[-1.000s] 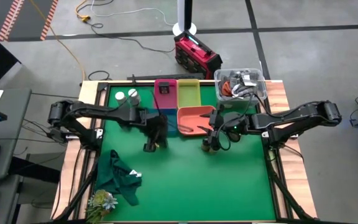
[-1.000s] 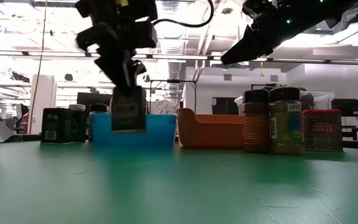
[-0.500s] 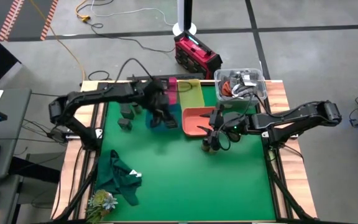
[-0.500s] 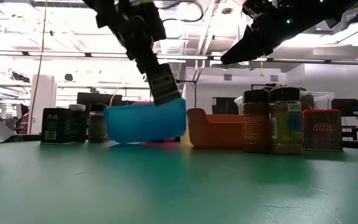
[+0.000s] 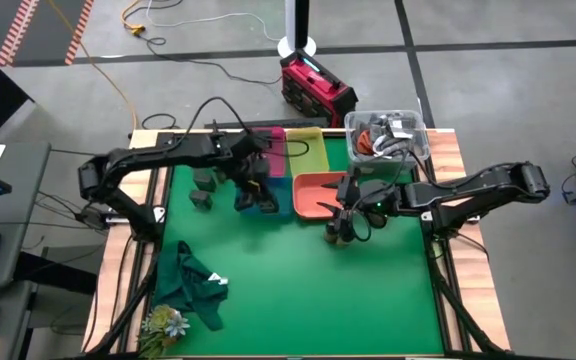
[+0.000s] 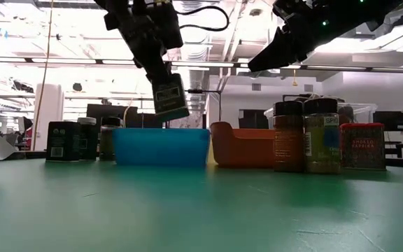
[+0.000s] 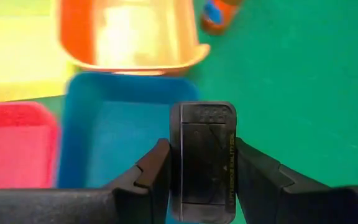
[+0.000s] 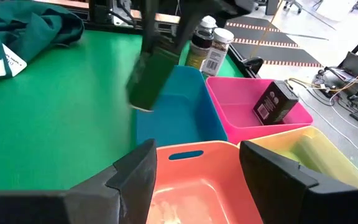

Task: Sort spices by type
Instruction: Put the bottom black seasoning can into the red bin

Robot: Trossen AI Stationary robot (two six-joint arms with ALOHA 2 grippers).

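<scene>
Gripping 1 dark tin (image 7: 203, 163) — left tool (image 7: 197, 165) above blue tray (image 7: 114, 134).

One camera looks straight down on the whole table (image 5: 298, 290). Another sits at tabletop level, facing the room behind. Each wrist camera peers close past its own fingers (both catch the blue tray (image 7: 110, 134) the overhead view also shows).

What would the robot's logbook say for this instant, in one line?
left hand: holding dark tin above blue tray | right hand: open over orange tray
</scene>
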